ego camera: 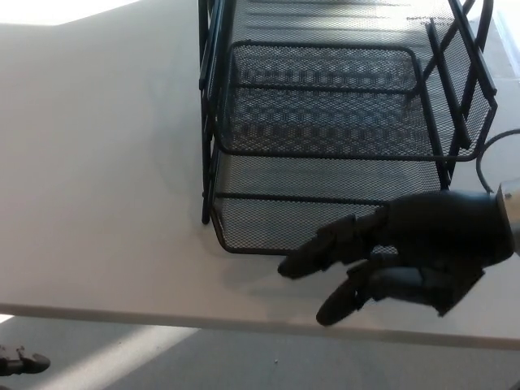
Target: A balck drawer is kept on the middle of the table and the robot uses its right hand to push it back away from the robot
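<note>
I see black mesh drawer at frame centre, on white table, seated in lower level of black wire rack; front edge projects toward bottom of frame, near table edge. Second mesh tray sits above it. Right hand at lower right, over drawer's front right corner; fingers spread apart, pointing left, holding nothing. I cannot tell whether hand touches drawer rim. Small dark part at bottom left corner, possibly left hand; its state I cannot tell.
</note>
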